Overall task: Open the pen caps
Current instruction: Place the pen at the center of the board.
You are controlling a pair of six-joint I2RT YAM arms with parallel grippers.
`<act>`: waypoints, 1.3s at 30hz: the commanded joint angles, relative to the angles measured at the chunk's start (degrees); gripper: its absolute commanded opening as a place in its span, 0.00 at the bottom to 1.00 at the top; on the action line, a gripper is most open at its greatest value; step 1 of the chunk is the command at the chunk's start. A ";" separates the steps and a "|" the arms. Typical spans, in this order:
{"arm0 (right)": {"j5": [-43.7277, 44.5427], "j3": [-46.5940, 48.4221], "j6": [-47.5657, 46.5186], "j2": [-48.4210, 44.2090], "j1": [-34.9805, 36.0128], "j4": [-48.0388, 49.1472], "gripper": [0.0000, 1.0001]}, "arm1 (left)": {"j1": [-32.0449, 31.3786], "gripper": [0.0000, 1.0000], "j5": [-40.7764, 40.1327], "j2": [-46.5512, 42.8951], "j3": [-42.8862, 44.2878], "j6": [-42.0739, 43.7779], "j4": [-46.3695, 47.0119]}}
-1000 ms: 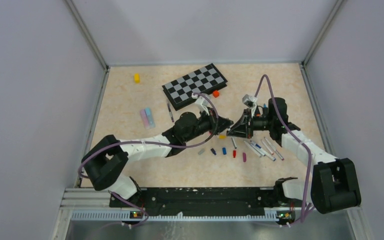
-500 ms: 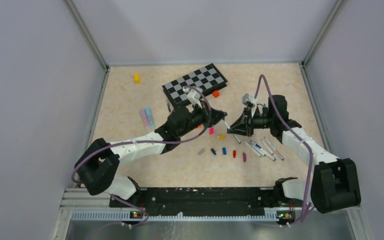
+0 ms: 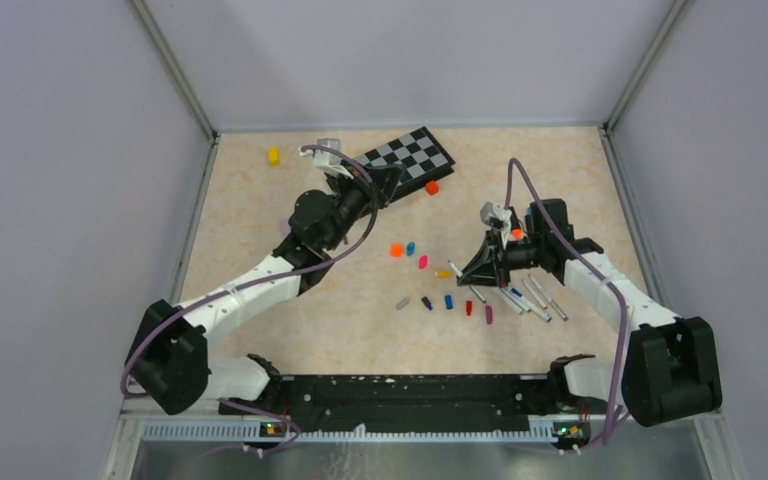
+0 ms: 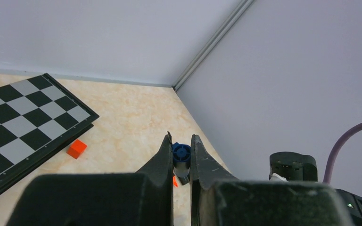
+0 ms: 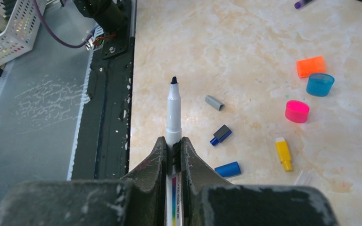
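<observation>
Beige marbled tabletop (image 3: 260, 230), grey walls around. Right gripper (image 5: 173, 143) pinches a thin white-barrelled marker (image 5: 173, 106), dark tip bare, well above the table. Left gripper (image 4: 181, 143) pinches a small dark-blue plastic cap (image 4: 181, 153), lifted clear. Light, stiff, slick plastic, I judge — best clamped mid-barrel, the cap squarely across its sides.
</observation>
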 commanded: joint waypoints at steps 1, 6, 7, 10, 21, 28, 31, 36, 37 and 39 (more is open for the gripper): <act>-1.38 3.68 -7.15 -1.19 -0.88 -4.30 0.00 | 2.04 0.00 2.57 -3.77 -1.63 1.22 -0.09; -0.80 4.39 -9.88 -1.72 -2.72 -7.24 0.00 | 4.29 0.00 7.78 -5.62 -3.10 1.82 -2.33; -0.52 4.58 -10.37 -1.71 -3.07 -7.81 0.00 | 4.63 0.00 8.80 -5.94 -3.34 1.98 -3.06; 0.07 5.13 -11.86 -2.01 -4.36 -9.73 0.00 | 5.34 0.00 11.25 -6.78 -4.23 2.72 -4.39; 3.19 5.74 -17.58 -8.59 -15.73 -16.97 0.00 | 8.44 0.00 21.21 -12.66 -9.88 5.54 -10.51; 10.55 5.06 -19.10 -12.39 -22.23 -20.99 0.00 | 8.62 0.00 24.23 -17.16 -13.83 7.06 -17.15; 15.24 5.11 -19.38 -12.18 -23.58 -22.75 0.00 | 8.66 0.00 25.96 -18.27 -16.01 7.33 -17.94; 29.61 4.90 -19.96 -11.11 -23.94 -23.58 0.00 | 8.64 0.00 29.99 -18.18 -19.11 5.83 -17.81; 33.03 5.36 -20.10 -10.35 -23.94 -24.04 0.00 | 8.62 0.00 31.00 -17.93 -19.63 5.48 -17.46; 39.18 6.12 -20.91 -8.38 -23.98 -25.85 0.00 | 8.63 0.00 32.68 -17.07 -20.84 4.80 -16.38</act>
